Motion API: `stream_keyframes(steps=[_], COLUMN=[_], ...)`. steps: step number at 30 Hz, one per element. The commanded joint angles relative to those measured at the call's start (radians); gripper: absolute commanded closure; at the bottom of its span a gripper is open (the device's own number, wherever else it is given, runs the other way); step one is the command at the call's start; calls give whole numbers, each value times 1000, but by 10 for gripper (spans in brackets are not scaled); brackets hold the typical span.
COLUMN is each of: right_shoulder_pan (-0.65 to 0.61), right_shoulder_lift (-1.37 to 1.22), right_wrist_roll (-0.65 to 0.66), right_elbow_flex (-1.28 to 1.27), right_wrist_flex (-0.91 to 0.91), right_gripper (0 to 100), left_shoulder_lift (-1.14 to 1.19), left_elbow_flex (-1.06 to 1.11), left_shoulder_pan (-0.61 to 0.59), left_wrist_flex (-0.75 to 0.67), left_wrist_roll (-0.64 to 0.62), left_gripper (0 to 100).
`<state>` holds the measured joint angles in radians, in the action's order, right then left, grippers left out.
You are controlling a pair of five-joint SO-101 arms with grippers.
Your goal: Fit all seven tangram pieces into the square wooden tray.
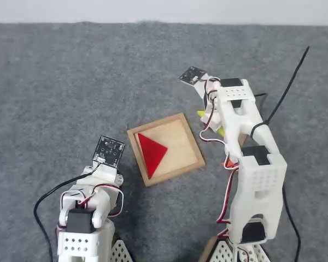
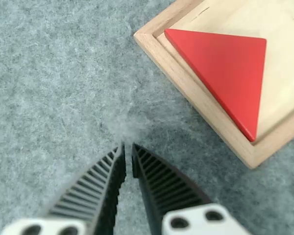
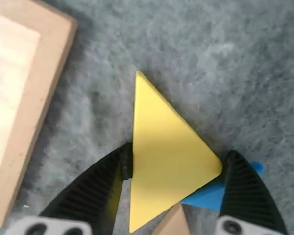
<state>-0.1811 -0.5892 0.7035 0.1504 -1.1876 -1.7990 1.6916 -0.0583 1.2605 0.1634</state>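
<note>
One red triangle (image 1: 151, 153) in the tray (image 1: 180, 142) (just the one); right gripper (image 3: 179, 156), jaws clamping one yellow triangle (image 3: 161, 147); left gripper (image 2: 128, 149), jaws nearly closed, empty.

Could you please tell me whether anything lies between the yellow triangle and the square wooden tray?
Nothing visible does: only bare grey carpet lies between the yellow triangle, gripped by the right tool, and the tray's rim.

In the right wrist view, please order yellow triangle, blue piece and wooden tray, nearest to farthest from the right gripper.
1. yellow triangle: between the fingers of the right gripper.
2. blue piece: peeking out beside one finger.
3. wooden tray: clearly apart from both fingers.
</note>
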Motion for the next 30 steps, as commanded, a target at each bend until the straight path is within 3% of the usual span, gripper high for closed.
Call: stream_keyframes(steps=[1,4,9,19,30], right_shoulder_pan=[31,50,47,53,45], right_shoulder_lift=[2,4,5,53,245], right_wrist_roll=[-21,-98,-230,-522,-563], right_elbow_flex=[28,28,28,44,-55], right_wrist_flex=[-47,-36,-42,-64,-62], right_gripper=[736,739,827,833,833], left_shoulder_lift=[-17,-17,-17,-17,-17], left_elbow_flex=[-10,-10,-10,-10,-10], left_shoulder_pan=[-6,-6,-6,-6,-6], left_wrist_flex=[3,3,3,3,3], left_wrist_roll=[8,8,8,8,8], left_gripper=[978,978,978,978,978])
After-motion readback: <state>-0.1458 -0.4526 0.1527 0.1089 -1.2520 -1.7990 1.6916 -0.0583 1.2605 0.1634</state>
